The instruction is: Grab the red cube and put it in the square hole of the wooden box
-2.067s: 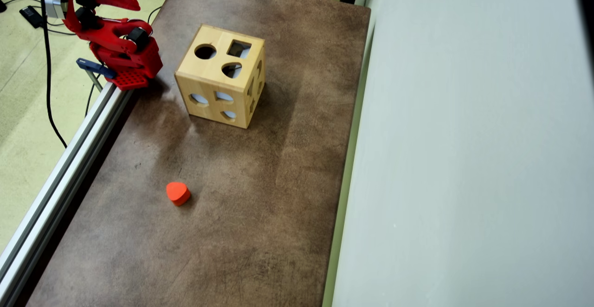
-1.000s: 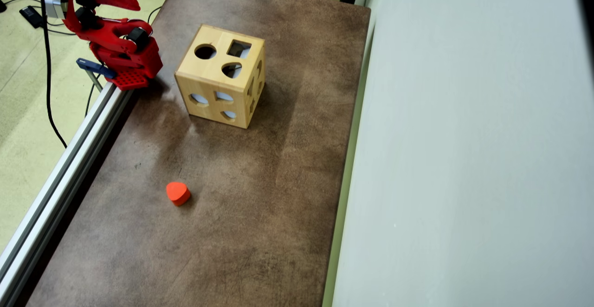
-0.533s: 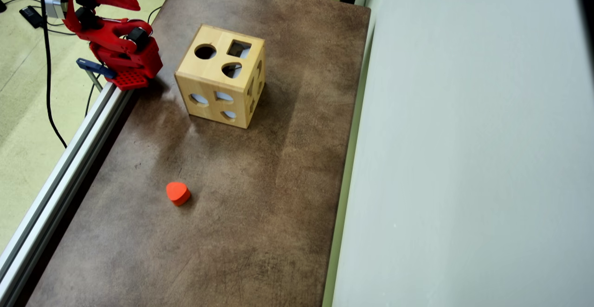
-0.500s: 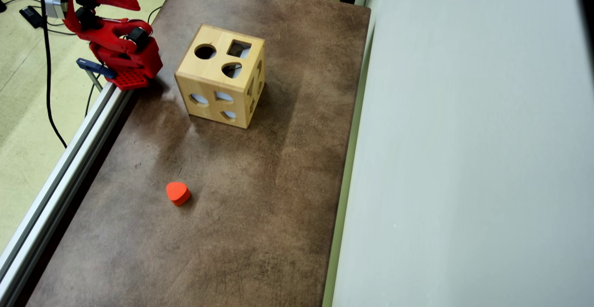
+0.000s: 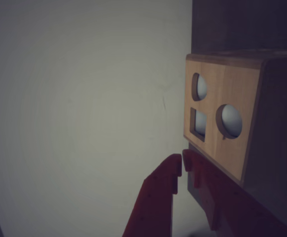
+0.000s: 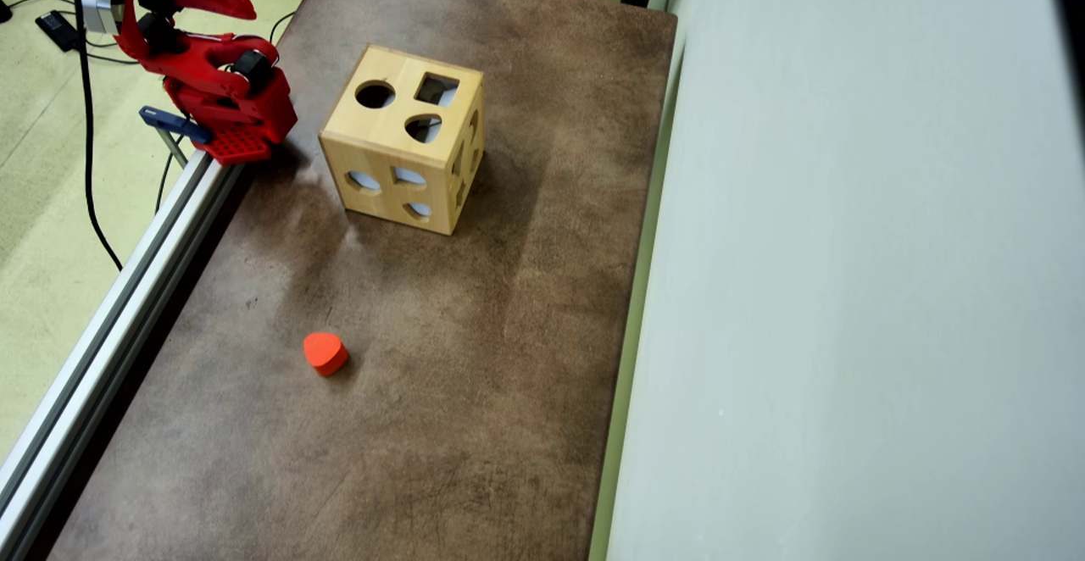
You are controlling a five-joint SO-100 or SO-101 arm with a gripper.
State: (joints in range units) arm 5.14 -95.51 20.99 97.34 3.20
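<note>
Wooden box (image 6: 403, 139), one; gripper (image 5: 182, 166) seemingly closed.

No readable text, label, brand, number or sign appears in either view. The wooden box (image 6: 403, 139), the orange-red heart block (image 6: 325, 352), the red arm (image 6: 199, 44) and the brown counter (image 6: 441, 391) are all unmarked.

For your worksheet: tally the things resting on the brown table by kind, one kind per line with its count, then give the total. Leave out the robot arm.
Wooden box with shape cutouts: 1
Orange-red heart-shaped block: 1
Red cube: 0 in view
Total: 2
</note>
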